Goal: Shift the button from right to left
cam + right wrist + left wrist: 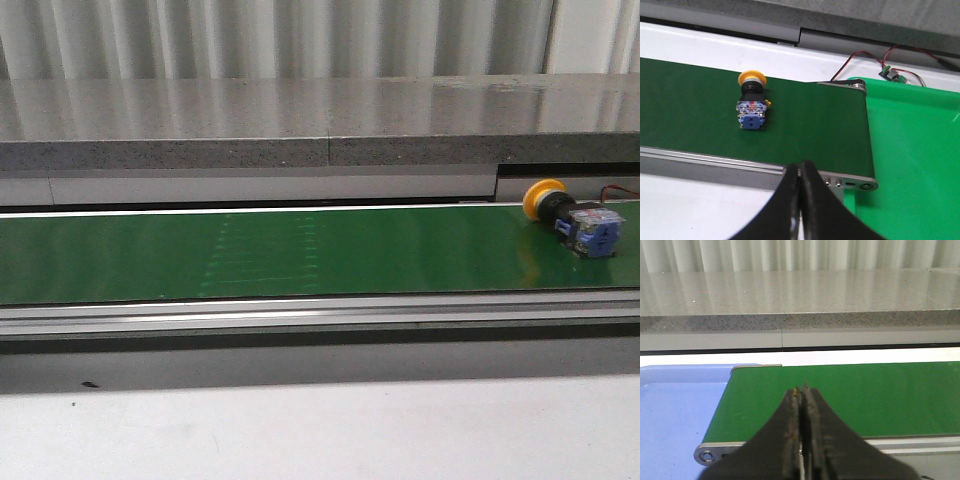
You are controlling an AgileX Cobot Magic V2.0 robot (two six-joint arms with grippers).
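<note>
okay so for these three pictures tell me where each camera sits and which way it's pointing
Front view: looks forward over the green belt; the button lies at its right end; no arm shows.
Left wrist view: over the belt's left end beside a blue tray; left tool shut.
Right wrist view: over the right end, button, green tray; right tool shut.
Shared: belt in all; button in front and right.

The front view looks low across the green belt (300, 250), whose opposite ends each wrist view overlooks from close above.
</note>
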